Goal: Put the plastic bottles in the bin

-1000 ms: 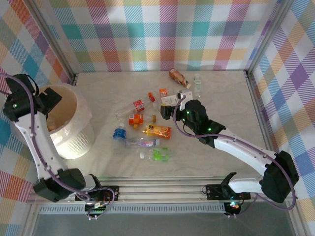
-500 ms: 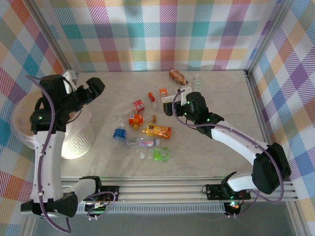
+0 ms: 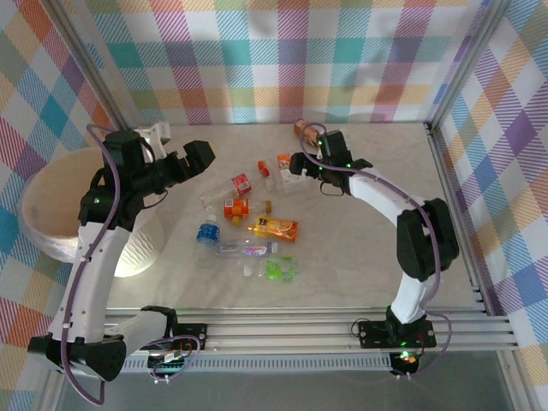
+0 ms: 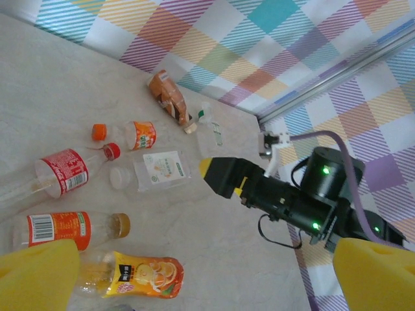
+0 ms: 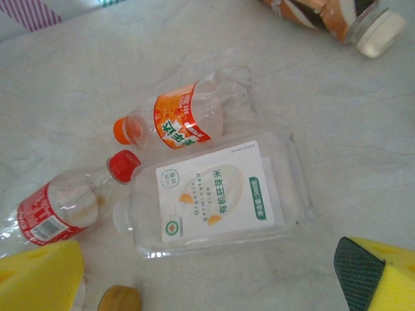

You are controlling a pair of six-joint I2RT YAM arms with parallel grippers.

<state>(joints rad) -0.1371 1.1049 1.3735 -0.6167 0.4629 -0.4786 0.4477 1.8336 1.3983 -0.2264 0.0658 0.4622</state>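
right gripper [image 5: 204,259] is hovering, fingers spread wide, over the flat clear white-labelled plastic bottle [image 5: 217,194] lying finger-to-finger, neck toward the red-capped bottle [image 5: 58,204]; left gripper [image 4: 207,269] is gaping wide.

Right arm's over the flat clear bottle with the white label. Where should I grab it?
Probably from straight above, closing across the narrow width of the white-label bottle, toward its base end. It lies flat, label up, and the red-capped bottle and orange-label bottle crowd its neck end. The right gripper hangs over it with jaws open.
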